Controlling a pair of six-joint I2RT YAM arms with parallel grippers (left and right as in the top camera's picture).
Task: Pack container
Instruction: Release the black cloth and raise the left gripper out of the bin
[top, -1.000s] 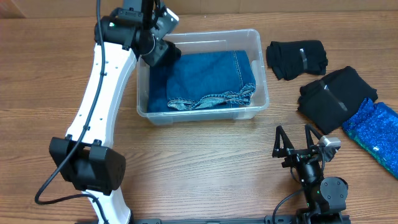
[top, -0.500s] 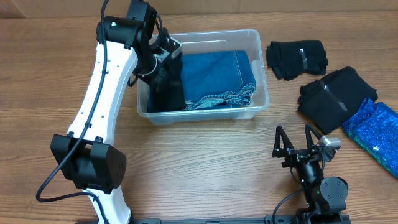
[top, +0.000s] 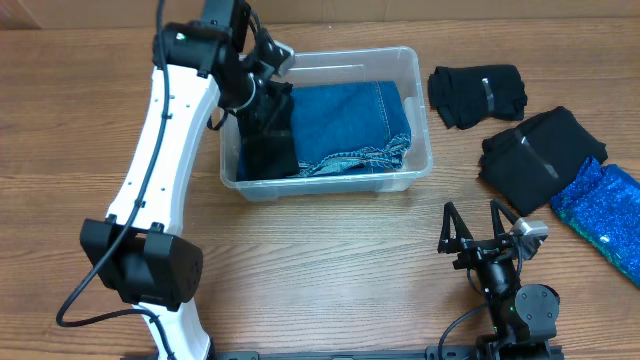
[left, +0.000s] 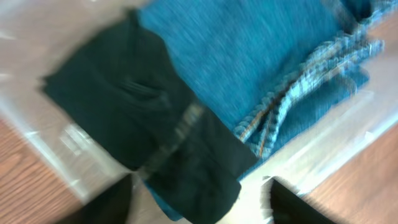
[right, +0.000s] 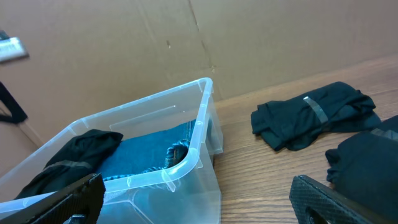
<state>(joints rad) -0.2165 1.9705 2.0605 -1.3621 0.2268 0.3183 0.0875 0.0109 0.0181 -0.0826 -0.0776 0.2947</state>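
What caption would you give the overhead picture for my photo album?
Left gripper open above the container, a black garment lying partly over blue jeans inside; right gripper open nearby.

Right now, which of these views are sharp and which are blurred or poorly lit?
Left wrist view: motion blur smears the black cloth and the jeans, and no edge is crisp. Overhead view: sharp and evenly lit, the bin included. Right wrist view: the bin and the cardboard wall are in focus, while its own fingers in the bottom corners are dark and soft.

Wood table, container, sm blk bundle, lg blk bundle, blue glittery item
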